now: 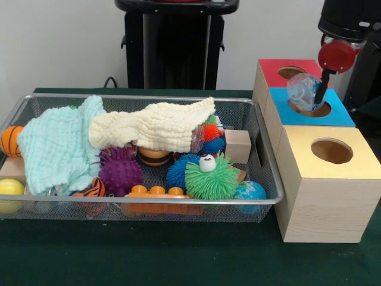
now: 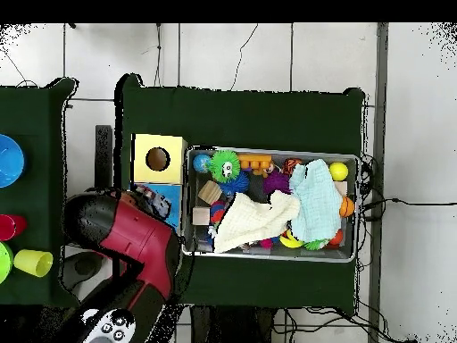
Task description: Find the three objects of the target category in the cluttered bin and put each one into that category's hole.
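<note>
Front view shows my gripper [image 1: 317, 90] hanging over the blue-topped box [image 1: 339, 112], closed on a clear, bluish ball [image 1: 303, 91] that sits directly above the hole [image 1: 312, 108], its lower edge hiding part of the opening. I read this as the drop step. Only one dark finger [image 1: 322, 87] is visible against the ball, so I can't judge the spread beyond saying it grips the ball's width. To do this well I'd check the ball is centred over the cut-out rather than biased toward the red-topped box [image 1: 272, 68] behind it, lower a touch so it can't bounce off the rim, then release cleanly and lift straight up. The yellow-topped box [image 1: 334, 164] in front is well clear. From overhead, the arm [image 2: 134, 241] covers most of the blue top, so that view doesn't help alignment. The bin [image 1: 266, 173] stays cluttered: two cloths draped over spiky balls, blocks and small balls, which I'd search next.
</note>
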You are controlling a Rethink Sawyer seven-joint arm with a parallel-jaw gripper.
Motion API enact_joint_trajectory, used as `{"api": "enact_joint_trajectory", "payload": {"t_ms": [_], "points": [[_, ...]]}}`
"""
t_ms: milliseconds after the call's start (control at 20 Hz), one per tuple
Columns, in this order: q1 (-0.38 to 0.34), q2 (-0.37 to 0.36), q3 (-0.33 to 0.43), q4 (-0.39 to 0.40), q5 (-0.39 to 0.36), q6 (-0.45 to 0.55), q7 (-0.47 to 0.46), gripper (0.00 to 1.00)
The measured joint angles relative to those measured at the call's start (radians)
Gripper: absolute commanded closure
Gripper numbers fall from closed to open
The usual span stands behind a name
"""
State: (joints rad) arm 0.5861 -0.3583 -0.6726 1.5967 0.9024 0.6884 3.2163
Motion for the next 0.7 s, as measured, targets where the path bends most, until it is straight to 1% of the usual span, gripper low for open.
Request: {"api": "enact_joint_trajectory", "payload": {"t_ms": [300, 700], "points": [[0.013, 0.026, 0.000, -0.034, 0.000, 0.000, 0.065, 1.00], [-0.006, 0.017, 0.011, -0.032, 0.000, 0.000, 0.075, 1.00]]}}
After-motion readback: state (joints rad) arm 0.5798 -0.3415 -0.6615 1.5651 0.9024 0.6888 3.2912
